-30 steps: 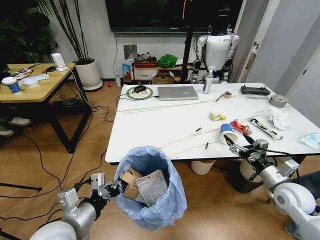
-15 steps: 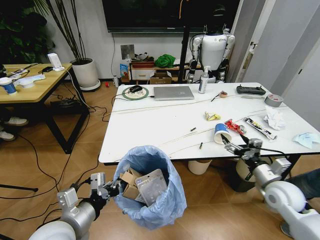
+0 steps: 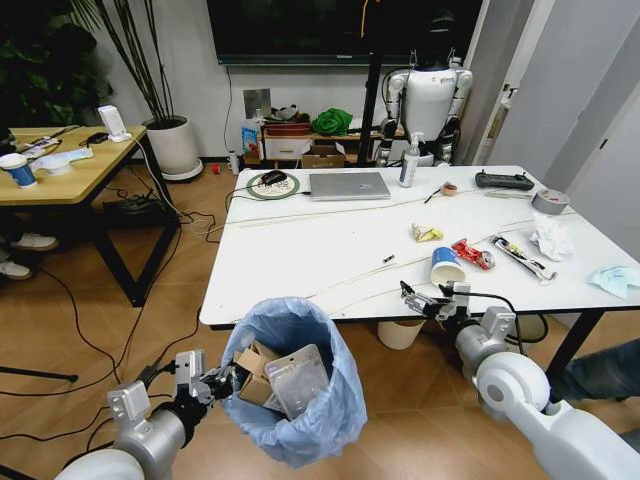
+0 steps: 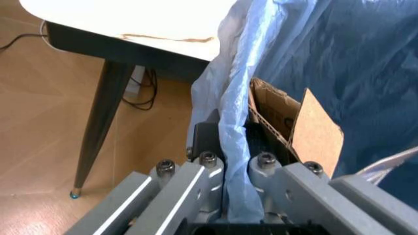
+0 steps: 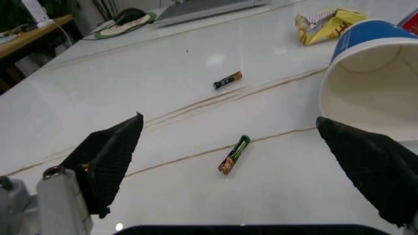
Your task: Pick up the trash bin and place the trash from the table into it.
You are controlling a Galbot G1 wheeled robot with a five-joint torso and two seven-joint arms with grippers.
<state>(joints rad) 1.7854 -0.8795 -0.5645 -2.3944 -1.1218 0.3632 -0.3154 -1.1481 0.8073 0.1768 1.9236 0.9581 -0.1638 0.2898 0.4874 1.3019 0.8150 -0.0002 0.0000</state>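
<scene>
White table (image 3: 320, 240) spreads ahead, its near edge just above the trash bin (image 3: 300, 400), which the left gripper (image 3: 222, 380) pinches by the rim, arm low. The right gripper (image 3: 420, 300) has slid left along that edge, fingers spread wide, paper cup (image 3: 445, 266) now just beyond it; a small battery (image 5: 234, 154) lies between its fingers.

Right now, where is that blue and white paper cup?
In the head view the paper cup lies tipped on the table near its front edge, on the robot's right side, just left of the crushed red can, with the open right gripper close before it.
</scene>
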